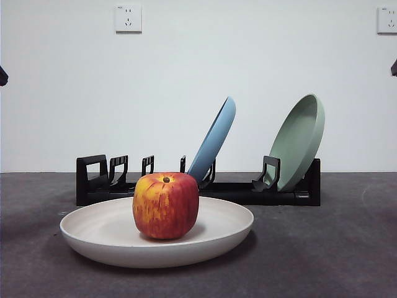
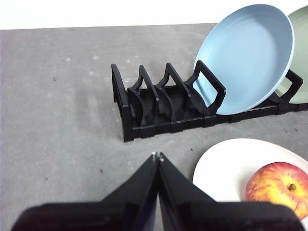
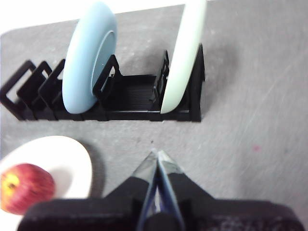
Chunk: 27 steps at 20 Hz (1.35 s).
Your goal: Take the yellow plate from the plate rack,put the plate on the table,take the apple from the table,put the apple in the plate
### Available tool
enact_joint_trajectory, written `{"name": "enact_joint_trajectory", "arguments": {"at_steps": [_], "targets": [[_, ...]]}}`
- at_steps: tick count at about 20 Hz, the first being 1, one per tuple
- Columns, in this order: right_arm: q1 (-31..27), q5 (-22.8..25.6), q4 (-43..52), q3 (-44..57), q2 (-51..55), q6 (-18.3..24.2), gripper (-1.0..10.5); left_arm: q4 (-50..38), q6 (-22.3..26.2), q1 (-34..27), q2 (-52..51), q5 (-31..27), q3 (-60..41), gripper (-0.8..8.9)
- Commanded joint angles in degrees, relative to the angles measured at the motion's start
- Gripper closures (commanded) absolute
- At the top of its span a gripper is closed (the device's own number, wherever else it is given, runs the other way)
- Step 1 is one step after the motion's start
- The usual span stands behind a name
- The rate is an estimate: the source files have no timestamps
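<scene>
- The yellow plate (image 1: pixel 111 233), a wide, shallow, matte round dish of cream tone, is lying flat on the dark grey, faintly speckled table (image 1: pixel 335 248), in front of the plate rack (image 1: pixel 236 189).
- The apple (image 1: pixel 165 205) is sitting upright in the middle of that plate, its smooth red skin streaked with yellow-orange and a small brown stem dimple showing on top.
- The plate rack, long, low and of black plastic with upright looped holders, is running left to right across the far part of the table.
- A light blue plate (image 1: pixel 214 139) is leaning in the rack near its middle, and a sage green plate (image 1: pixel 299 139) is leaning at its right end; the slots toward the left are standing bare.
- My left claw (image 2: pixel 157 156) is hanging above the bare table near the rack's left end, its two black jaws pressed together and gripping nothing.
- My right claw (image 3: pixel 157 153) is hanging above the table in front of the rack, jaws likewise closed on nothing, with the plate and apple off to its side.
</scene>
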State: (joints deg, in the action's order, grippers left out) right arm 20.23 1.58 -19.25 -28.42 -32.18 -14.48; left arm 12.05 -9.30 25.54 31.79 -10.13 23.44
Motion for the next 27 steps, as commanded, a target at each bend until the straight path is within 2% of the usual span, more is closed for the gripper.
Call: {"name": "enact_joint_trajectory", "arguments": {"at_steps": [1,11,13,14,17,21,27], "targets": [[0.0,0.3,0.4,0.3,-0.1,-5.4,9.5,1.3,-0.7,0.0,0.4,-0.2,-0.5,8.15],[0.0,0.3,0.3,0.3,0.0,-5.4,9.5,3.0,-0.7,0.0,0.4,-0.2,-0.5,8.15],[0.0,0.3,0.3,0.3,0.0,-5.4,9.5,5.2,3.6,-0.8,-2.9,-3.7,-0.5,8.16],[0.0,0.3,0.3,0.3,-0.1,-5.4,9.5,5.6,3.6,-1.6,-5.3,-5.1,-0.5,8.15],[0.0,0.3,0.3,0.3,0.0,-5.4,9.5,5.6,3.9,-5.6,-12.7,-4.5,-0.9,8.16],[0.0,0.3,0.3,0.3,0.0,-5.4,9.5,5.2,7.9,-11.5,-22.1,-4.1,-6.1,8.15],[0.0,0.3,0.3,0.3,0.0,-5.4,9.5,-1.9,9.7,-18.3,-30.9,8.9,-18.2,8.15]]}}
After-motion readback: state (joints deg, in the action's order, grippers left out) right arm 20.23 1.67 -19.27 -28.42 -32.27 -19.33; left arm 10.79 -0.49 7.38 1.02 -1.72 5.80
